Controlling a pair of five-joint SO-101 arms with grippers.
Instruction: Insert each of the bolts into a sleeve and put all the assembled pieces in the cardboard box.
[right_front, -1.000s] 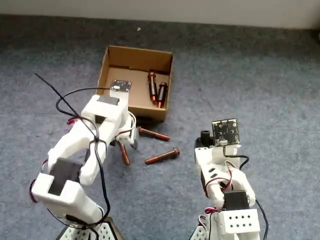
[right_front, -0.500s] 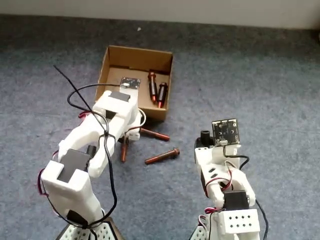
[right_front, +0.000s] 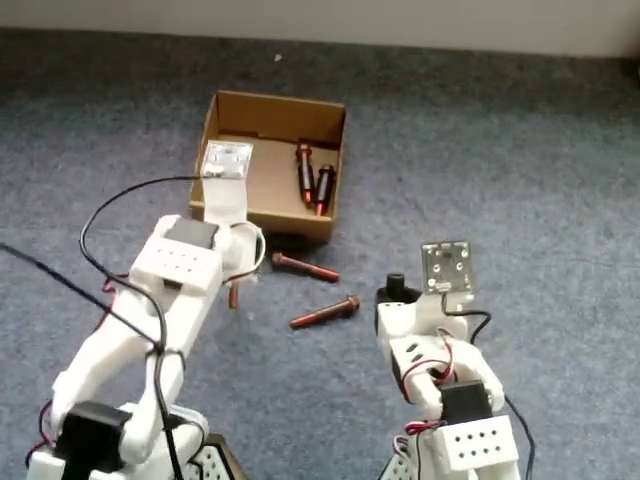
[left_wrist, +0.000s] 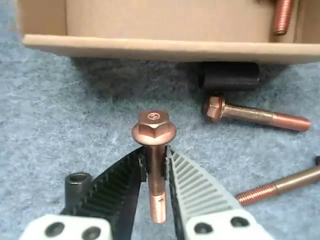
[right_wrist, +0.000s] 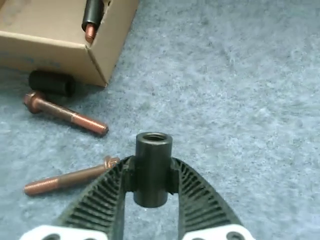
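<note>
Bolt in hand: your left gripper (left_wrist: 156, 154) is pinching a copper bolt (left_wrist: 154, 131) by its shank. The fingers are closed down to the shank's width, the hex head is sticking out just past the fingertips, and the threaded end is running back between them. Ahead of those fingertips the cardboard box (left_wrist: 150, 47) is showing you its near wall, and a spare sleeve (left_wrist: 229, 76) is lying on the carpet (left_wrist: 60, 110) right at the foot of that wall. A loose bolt (left_wrist: 255, 115) is lying off to one side of the held head, and a second loose bolt (left_wrist: 277, 187) is lying out beside the pale finger, apart from it.

Your right gripper (right_wrist: 151, 167) is gripping a black sleeve (right_wrist: 153, 150) across its body, with the fingers partly closed around it and the open bore poking out beyond the tips. Both loose bolts are lying ahead of those fingers and off to one side, toward the box. Inside the box, two assembled pieces (right_front: 304, 172) are resting side by side near one wall.
</note>
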